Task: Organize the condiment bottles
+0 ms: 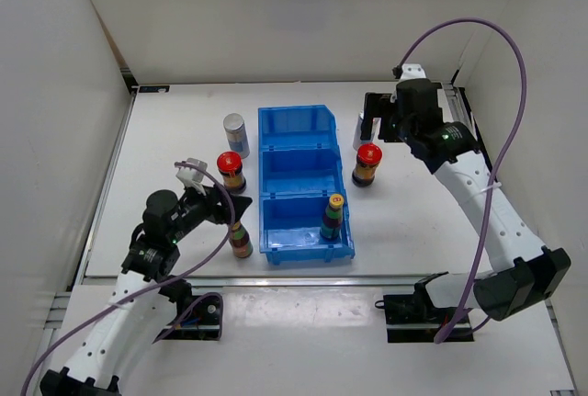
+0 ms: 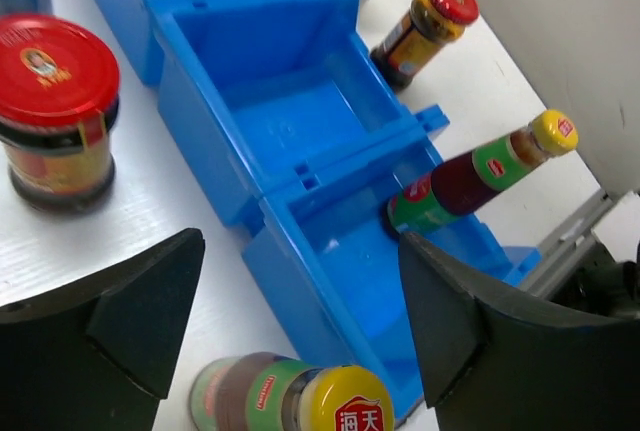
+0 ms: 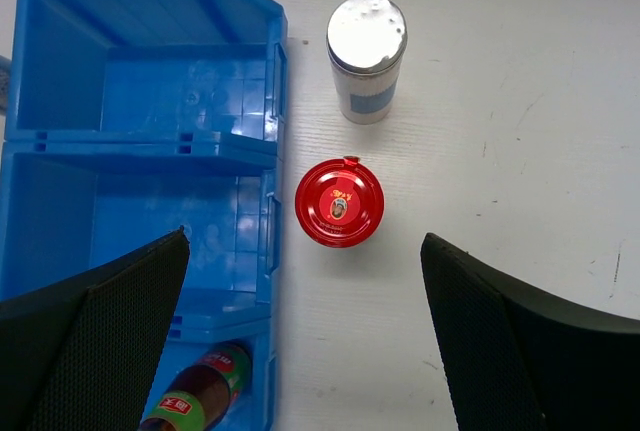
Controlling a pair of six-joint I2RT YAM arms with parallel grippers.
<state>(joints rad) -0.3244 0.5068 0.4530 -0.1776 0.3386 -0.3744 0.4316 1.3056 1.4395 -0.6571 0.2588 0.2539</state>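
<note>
A slim yellow-capped bottle [image 1: 332, 217] stands in the near compartment of the blue bin [image 1: 292, 152]. A second slim bottle [image 1: 241, 240] stands on the table left of the bin, just below my open left gripper [image 1: 225, 206]. In the left wrist view this bottle [image 2: 290, 401] sits between the spread fingers. A red-capped jar [image 1: 230, 171] and a pale cylinder [image 1: 236, 134] stand left of the bin. A second red-capped jar [image 1: 367, 164] and a pale cylinder [image 1: 359, 130] stand right of it. My open right gripper [image 1: 378, 128] hovers over that jar [image 3: 340, 202] and silver-topped cylinder [image 3: 367, 56].
The bin's middle and far compartments [image 3: 140, 101] hold nothing. White walls close in the table on the left, back and right. The table's front edge [image 1: 303, 278] runs just below the bin.
</note>
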